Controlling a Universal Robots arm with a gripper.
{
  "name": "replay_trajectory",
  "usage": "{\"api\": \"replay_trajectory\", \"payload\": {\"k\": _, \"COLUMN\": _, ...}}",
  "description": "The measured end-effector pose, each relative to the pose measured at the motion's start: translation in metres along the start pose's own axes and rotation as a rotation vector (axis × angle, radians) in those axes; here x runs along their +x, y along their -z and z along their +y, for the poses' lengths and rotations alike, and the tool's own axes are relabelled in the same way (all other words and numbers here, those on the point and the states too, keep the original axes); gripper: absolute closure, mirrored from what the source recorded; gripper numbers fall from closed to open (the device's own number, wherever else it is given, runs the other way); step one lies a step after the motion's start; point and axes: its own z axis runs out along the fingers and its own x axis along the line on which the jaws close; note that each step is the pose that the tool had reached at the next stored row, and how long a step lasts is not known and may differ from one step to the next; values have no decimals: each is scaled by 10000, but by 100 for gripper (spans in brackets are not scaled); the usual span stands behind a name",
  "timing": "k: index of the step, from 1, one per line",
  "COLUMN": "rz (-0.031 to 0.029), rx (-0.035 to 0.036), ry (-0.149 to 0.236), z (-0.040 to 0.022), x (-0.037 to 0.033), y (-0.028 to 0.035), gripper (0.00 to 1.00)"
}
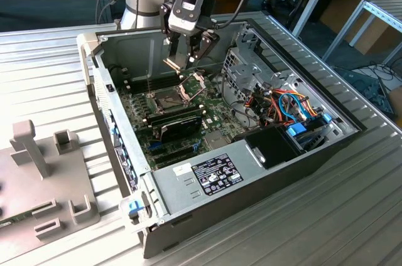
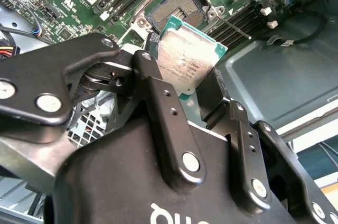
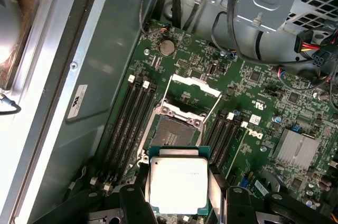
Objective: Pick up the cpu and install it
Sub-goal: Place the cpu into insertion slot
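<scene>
Silver-topped cpu (image 3: 177, 184) clenched in gripper (image 3: 178, 200) | held above motherboard (image 3: 253, 89), near open socket (image 3: 173, 130) | memory slots (image 3: 132, 118) flank socket

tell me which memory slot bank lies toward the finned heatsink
The bank between the open socket and the heatsink; the other bank lies on the socket's case-wall side.

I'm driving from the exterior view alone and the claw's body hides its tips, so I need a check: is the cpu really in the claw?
Observer: Yes. In the second wrist view the cpu is clamped at its edges in the claw, with its silver top facing the camera.
Operator: Is the socket free to take it?
Observer: In the first wrist view the socket holds no chip, and its hinged frame is swung up.
</scene>
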Motion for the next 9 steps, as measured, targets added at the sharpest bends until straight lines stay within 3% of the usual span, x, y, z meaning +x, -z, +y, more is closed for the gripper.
{"api": "replay_trajectory", "payload": {"k": 9, "rz": 1, "rx": 0, "ry": -22, "z": 0, "x": 0, "y": 0, "gripper": 46}}
